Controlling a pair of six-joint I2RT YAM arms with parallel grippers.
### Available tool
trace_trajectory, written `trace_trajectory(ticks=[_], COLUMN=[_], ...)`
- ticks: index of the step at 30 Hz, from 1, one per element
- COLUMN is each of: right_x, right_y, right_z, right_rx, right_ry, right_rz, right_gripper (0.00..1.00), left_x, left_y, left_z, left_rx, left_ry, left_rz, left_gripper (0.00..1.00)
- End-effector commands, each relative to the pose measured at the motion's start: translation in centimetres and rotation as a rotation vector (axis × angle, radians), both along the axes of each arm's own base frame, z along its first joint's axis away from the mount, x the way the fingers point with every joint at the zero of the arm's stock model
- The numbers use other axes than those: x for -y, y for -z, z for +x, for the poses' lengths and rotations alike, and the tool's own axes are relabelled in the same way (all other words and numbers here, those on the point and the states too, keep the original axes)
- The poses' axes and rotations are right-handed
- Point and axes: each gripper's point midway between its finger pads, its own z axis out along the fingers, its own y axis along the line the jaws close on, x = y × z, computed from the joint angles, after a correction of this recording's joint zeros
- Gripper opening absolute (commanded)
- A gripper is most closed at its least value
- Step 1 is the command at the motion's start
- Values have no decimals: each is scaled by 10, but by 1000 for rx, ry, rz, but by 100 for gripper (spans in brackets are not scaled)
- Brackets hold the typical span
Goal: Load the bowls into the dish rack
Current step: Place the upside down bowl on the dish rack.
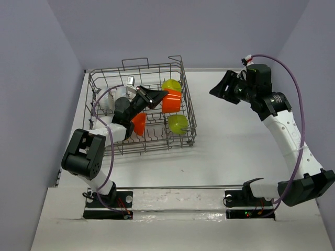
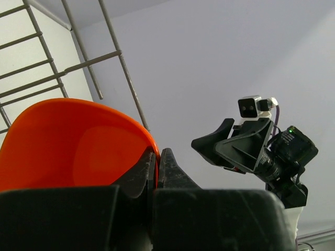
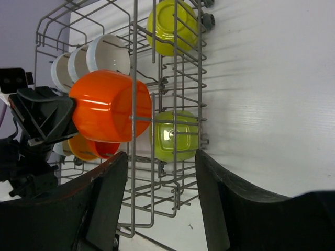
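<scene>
Left gripper (image 1: 161,95): clamped rim of red-orange bowl (image 1: 171,102), which hung tipped on edge inside dish rack (image 1: 137,69), mouth toward left arm. Right gripper (image 1: 220,89): stood open, empty, above counter (image 1: 235,138).

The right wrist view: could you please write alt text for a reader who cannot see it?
An orange bowl, pinched by the left gripper, hangs behind the wires of a grey dish rack that holds white bowls and two green bowls. The right gripper, open, frames the foreground.
</scene>
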Motion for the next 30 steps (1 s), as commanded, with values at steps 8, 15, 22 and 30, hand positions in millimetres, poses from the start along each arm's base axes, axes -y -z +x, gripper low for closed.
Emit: trace_trajectory(ticks=[8,15,22,30], right_x=[-26,-52,-78,-96], right_y=[7,19,37,57], right_z=[11,8,3,0], right_rx=[57,47,26,-2], right_ry=[-37,-97,-159,-196], right_rz=[-41,-83,-125,-169], right_gripper=[60,60,60,60], left_x=[-17,-13,-10,-9], left_y=[-120,-115,-114,-101], left_z=[-36,-20,-8,5], left_rx=[572,551,545,502], left_ry=[-5,-24,-43,-57], left_rz=[-215,-204,-183,-183], left_gripper=[0,0,0,0])
